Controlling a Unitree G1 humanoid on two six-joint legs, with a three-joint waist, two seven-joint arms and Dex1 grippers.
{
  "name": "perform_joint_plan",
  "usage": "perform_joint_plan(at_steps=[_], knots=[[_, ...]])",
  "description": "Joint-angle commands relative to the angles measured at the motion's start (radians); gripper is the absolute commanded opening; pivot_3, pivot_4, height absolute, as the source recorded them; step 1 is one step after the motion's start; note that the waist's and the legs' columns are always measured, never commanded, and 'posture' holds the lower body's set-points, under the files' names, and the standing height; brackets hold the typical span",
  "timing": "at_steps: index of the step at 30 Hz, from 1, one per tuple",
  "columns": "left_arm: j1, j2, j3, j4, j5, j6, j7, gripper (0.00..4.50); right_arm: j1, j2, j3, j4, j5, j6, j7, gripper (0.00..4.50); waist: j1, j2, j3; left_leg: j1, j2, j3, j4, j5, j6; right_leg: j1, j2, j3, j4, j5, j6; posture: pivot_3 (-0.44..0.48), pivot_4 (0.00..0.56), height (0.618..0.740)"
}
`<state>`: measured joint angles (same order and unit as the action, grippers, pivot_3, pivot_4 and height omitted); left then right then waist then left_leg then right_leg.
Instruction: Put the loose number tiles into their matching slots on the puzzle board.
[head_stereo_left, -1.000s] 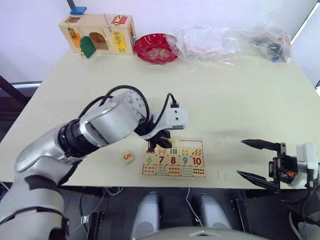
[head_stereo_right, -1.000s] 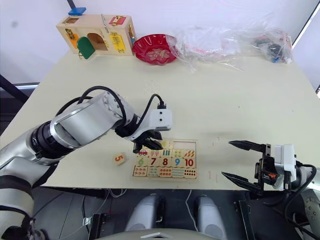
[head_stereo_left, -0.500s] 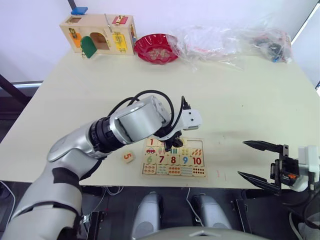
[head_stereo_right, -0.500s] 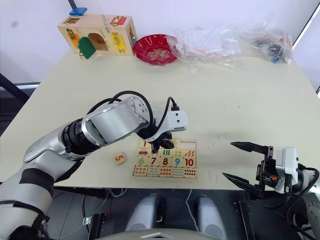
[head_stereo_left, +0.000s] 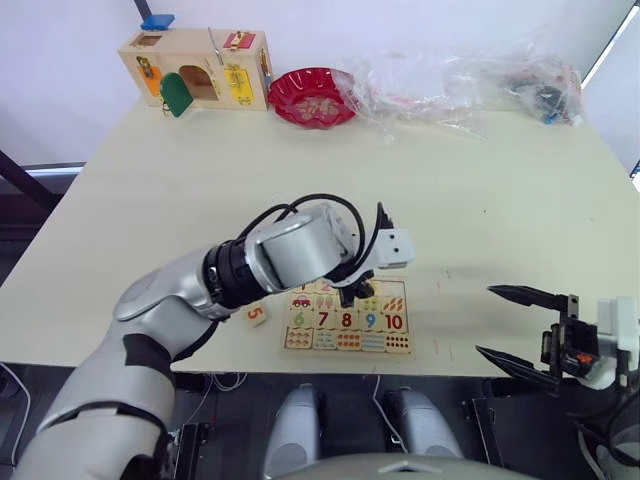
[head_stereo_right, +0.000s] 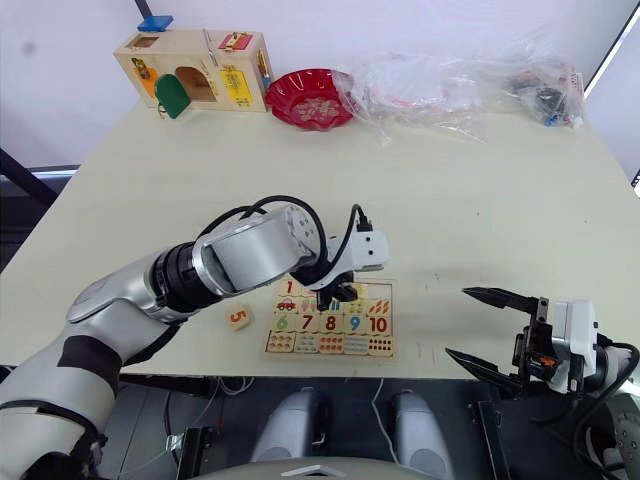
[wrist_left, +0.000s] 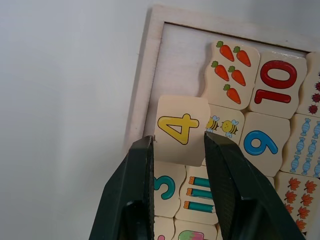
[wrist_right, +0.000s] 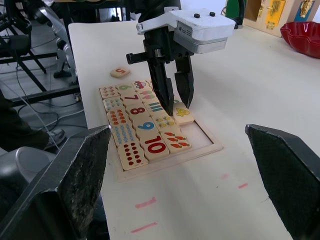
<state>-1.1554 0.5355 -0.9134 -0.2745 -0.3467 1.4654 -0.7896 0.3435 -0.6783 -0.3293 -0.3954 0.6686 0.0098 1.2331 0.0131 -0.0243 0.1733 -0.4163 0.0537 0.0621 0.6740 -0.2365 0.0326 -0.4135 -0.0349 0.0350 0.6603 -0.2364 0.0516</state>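
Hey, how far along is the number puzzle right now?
The 1 tile and the 3 tile sit in their slots. The left pincer holds the yellow 4 tile over its slot. The 5 tile lies loose on the table beside the puzzle board, and the end slot is bare.

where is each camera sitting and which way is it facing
Head eyes: high, facing down over the table; both arms show, left pincer above the puzzle board.
Left wrist: looks along its fingers at the yellow 4 tile.
Right wrist: looks between its fingers across the board.
Shared: board, 4 tile.
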Motion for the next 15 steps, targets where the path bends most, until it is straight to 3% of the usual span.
perform_joint_plan(at_steps=[1, 15], knots=[[-0.006, -0.004, -0.011, 0.001, 0.013, -0.032, 0.009, 0.96, 0.004, 0.005, -0.021, -0.034, 0.006, -0.023, -0.007, 4.50, 0.000, 0.000, 0.000, 0.000, 0.000, 0.000, 0.000, 0.000, 0.000, 0.000, 0.000, 0.000, 0.000, 0.000, 0.000, 0.000, 0.150, 0.740], [-0.005, -0.004, -0.032, 0.000, 0.019, -0.054, 0.021, 0.96, 0.025, 0.011, -0.022, -0.045, 0.007, -0.036, -0.019, 4.50, 0.000, 0.000, 0.000, 0.000, 0.000, 0.000, 0.000, 0.000, 0.000, 0.000, 0.000, 0.000, 0.000, 0.000, 0.000, 0.000, 0.150, 0.740]])
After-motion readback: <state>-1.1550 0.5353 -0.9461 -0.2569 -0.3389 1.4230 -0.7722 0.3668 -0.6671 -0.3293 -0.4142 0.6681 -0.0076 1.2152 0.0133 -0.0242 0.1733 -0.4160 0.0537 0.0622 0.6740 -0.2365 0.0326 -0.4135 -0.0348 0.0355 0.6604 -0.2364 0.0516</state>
